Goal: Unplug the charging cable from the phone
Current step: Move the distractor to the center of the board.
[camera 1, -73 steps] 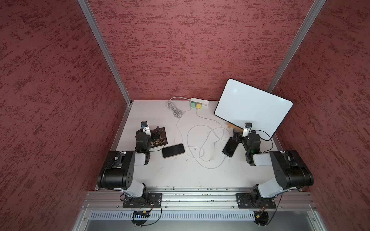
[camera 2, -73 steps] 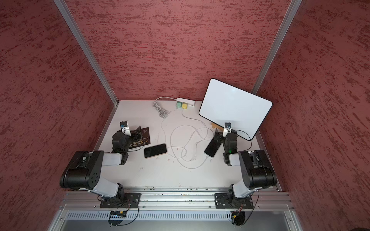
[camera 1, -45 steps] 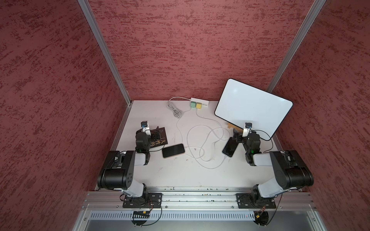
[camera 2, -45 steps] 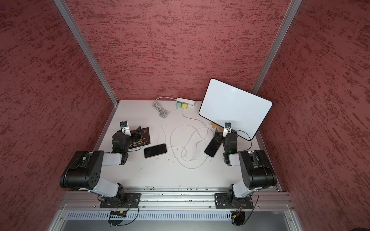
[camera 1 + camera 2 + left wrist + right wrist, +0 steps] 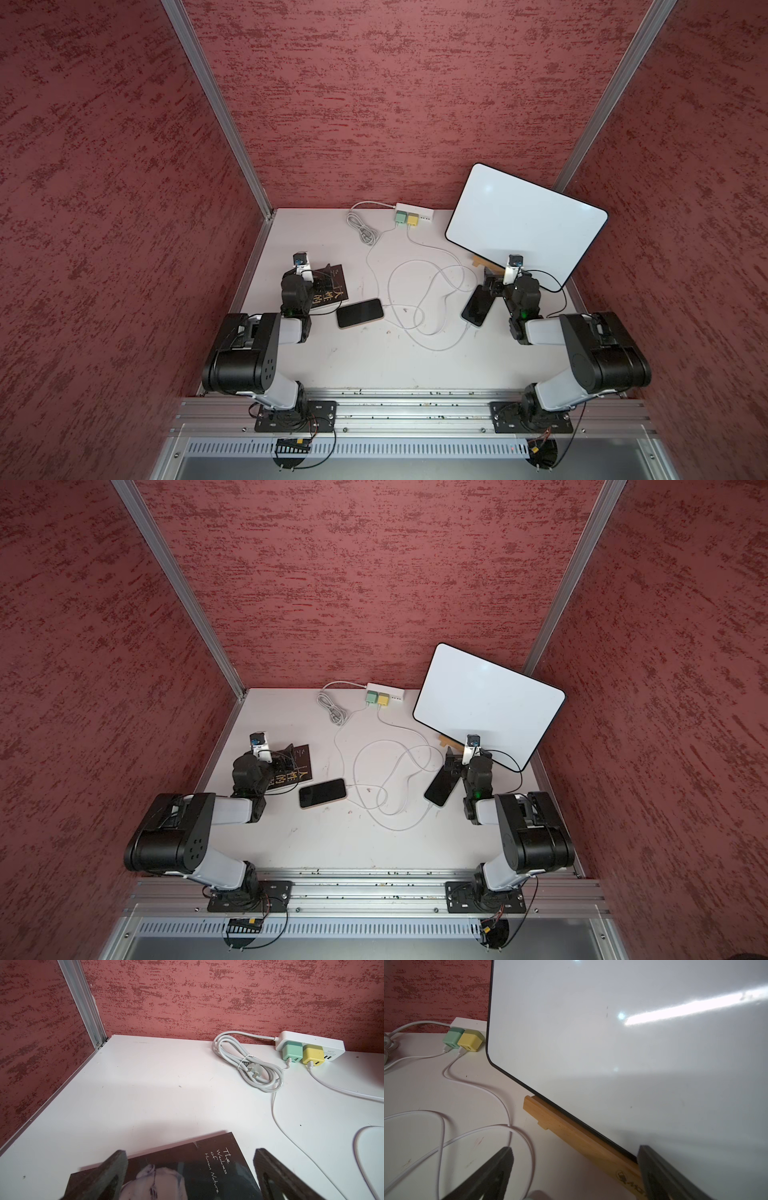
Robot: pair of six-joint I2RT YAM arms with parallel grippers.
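On table [image 5: 374,361]: two phones, cable [image 5: 434,348] plugged in each. Left phone [image 5: 359,313] beside book [image 5: 332,293], right phone [image 5: 478,306] by right gripper [image 5: 492,284]. Left gripper [image 5: 190,1157] over book. Both empty, jaws wide apart. Imo: pin phone body with one, pinch plug right at port, pull straight out, no sideways yank.

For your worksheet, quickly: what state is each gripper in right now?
Left gripper: open, holding nothing.
Right gripper: open, holding nothing.
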